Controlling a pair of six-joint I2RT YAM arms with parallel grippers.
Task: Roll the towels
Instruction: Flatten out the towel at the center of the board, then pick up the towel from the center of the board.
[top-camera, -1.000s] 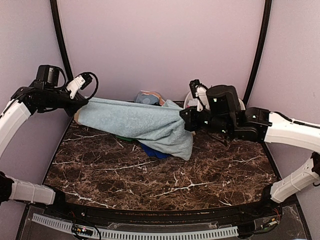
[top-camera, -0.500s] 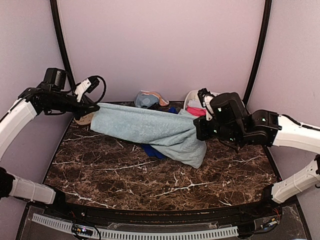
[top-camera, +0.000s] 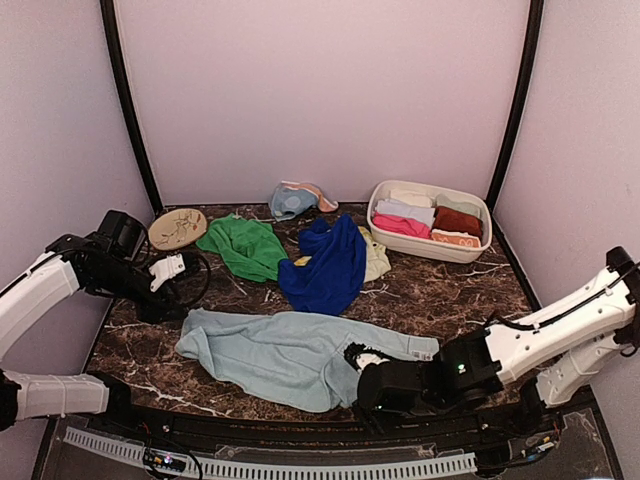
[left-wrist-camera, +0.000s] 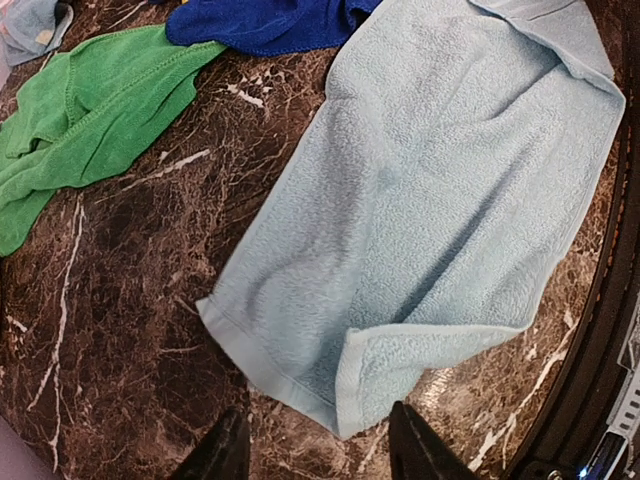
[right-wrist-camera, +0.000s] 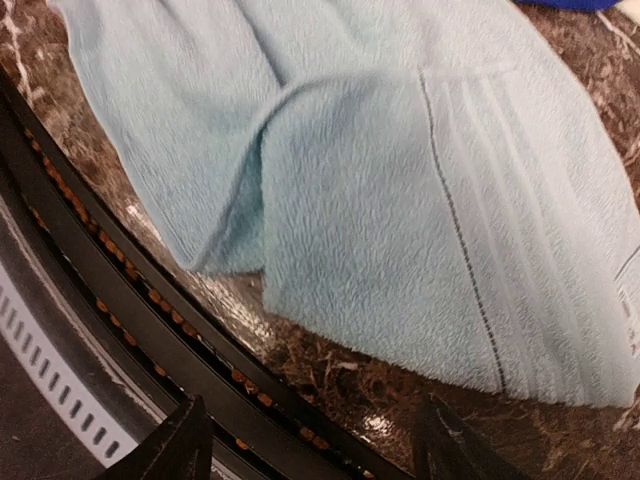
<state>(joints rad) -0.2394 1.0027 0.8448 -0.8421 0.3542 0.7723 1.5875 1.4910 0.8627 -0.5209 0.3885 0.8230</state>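
A second ago the light blue towel (top-camera: 290, 352) hung stretched in the air between the two arms near the back of the scene. Now it lies spread on the worktop (top-camera: 470, 300) in the lower middle of the top view, close to the near edge and apart from the green towel (top-camera: 245, 245) but right up against the royal blue towel (top-camera: 325, 265) behind it. Both arms have let go. The left end effector (top-camera: 168, 272) stands at the left of the frame just off the towel's left end; its wrist view shows its fingers parted and empty above a short edge with one corner folded over. The right end effector (top-camera: 365, 380) sits low at the towel's lower right, released too; its own view shows bare fingers over the worktop's rim and a fold in the cloth beneath. For the task, this looks like the end of the laying-out step: the towel is down and mostly flat, but nothing of it is rolled yet. The turned corner and the creases along the near edge will probably need smoothing, or the roll may come out uneven. Several rolled towels (top-camera: 430, 218) already sit in the basin (top-camera: 425, 248) at upper right, so this one looks next in line.
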